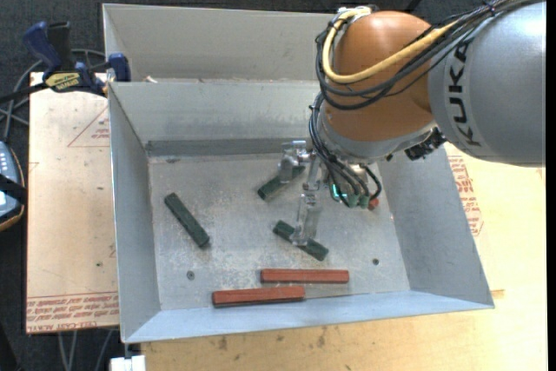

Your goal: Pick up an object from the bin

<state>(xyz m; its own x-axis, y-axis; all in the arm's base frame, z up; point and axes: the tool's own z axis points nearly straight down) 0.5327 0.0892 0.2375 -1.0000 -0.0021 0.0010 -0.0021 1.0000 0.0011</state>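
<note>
Grey metal bin [130, 187], speckled floor, sparsely stocked. Counted five loose bars, all lying flat, none stacked.

Surroundings:
- Left green bar [187, 220]: dark, slim, set diagonally, well apart from everything else.
- Rear green bar [274, 187]: dark, short, tilted, toward the middle-back of the floor, just beside the metal hardware under the wrist. Cannot tell whether touching it.
- Upper red-brown bar [304, 276] and lower red-brown bar [258, 296]: along the near wall, roughly parallel to it and to each other, staggered left to right, close together with a thin strip of floor between.
- Orange cover [382, 82] with looped cables [356, 74] overhanging the back right of the floor and hiding that part from view.

Nothing lying across the target or leaning on it. Bare floor on all its sides, with the upper red-brown bar the nearest neighbour, just toward the near wall.

Gripper [306, 235] low in the bin, right of centre, directly at the centre green bar [318, 252] and crossing its middle as seen from above. Cannot tell whether clenched or released, nor whether grasping the bar.

Centre green bar: dark green, short, rectangular, flat on the floor, long axis running from upper left to lower right, both ends visible either side of the gripper.
</note>
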